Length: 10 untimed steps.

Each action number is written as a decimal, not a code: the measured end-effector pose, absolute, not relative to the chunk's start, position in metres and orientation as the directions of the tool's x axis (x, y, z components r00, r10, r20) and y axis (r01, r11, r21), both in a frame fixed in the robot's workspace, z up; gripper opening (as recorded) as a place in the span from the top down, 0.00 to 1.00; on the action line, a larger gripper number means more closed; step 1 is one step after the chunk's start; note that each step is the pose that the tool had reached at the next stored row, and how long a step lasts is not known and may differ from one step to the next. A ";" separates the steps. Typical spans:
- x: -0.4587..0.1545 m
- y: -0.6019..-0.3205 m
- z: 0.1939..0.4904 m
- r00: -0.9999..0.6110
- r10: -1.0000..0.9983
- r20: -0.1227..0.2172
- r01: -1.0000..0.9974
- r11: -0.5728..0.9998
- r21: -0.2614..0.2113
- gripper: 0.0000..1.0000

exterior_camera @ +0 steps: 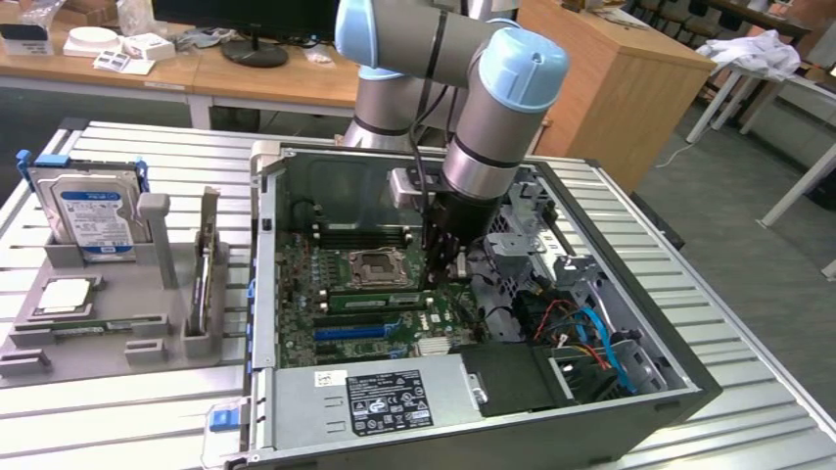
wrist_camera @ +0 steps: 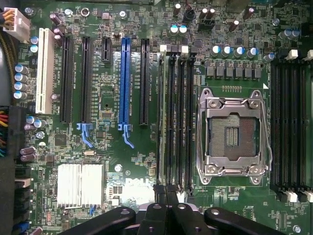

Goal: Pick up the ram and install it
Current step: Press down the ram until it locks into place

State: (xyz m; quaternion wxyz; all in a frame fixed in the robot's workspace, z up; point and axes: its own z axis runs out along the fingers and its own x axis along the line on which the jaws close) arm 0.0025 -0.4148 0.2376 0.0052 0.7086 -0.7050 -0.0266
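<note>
The ram (wrist_camera: 160, 117) is a long thin green stick standing edge-on in the black slot nearest the expansion slots, beside the empty processor socket (wrist_camera: 232, 132). In the exterior view the ram (exterior_camera: 372, 300) shows as a green strip just in front of that socket (exterior_camera: 372, 264). My gripper (wrist_camera: 166, 192) is shut, its black fingertips (wrist_camera: 159, 190) right over one end of the ram. I cannot tell whether they press on it. In the exterior view the gripper (exterior_camera: 444, 266) reaches down into the open computer case (exterior_camera: 523, 421).
A grey fixture (exterior_camera: 78, 352) at the exterior view's left holds a hard drive (exterior_camera: 94, 215), a square silver chip (exterior_camera: 69, 294) and another green stick (exterior_camera: 85, 325). Cables and a drive cage (exterior_camera: 588, 333) crowd the case's right side. More black slots (wrist_camera: 288, 122) lie beyond the socket.
</note>
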 end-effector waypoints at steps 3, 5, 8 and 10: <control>0.003 -0.415 0.237 0.004 -1.000 -0.031 -0.999 -0.006 0.045 0.89; 0.003 -0.415 0.236 0.004 -0.999 -0.032 -0.999 -0.006 0.045 0.89; 0.003 -0.414 0.235 0.005 -0.999 -0.032 -0.999 -0.006 0.045 0.89; 0.003 -0.414 0.235 0.004 -0.999 -0.032 -0.999 -0.006 0.045 0.89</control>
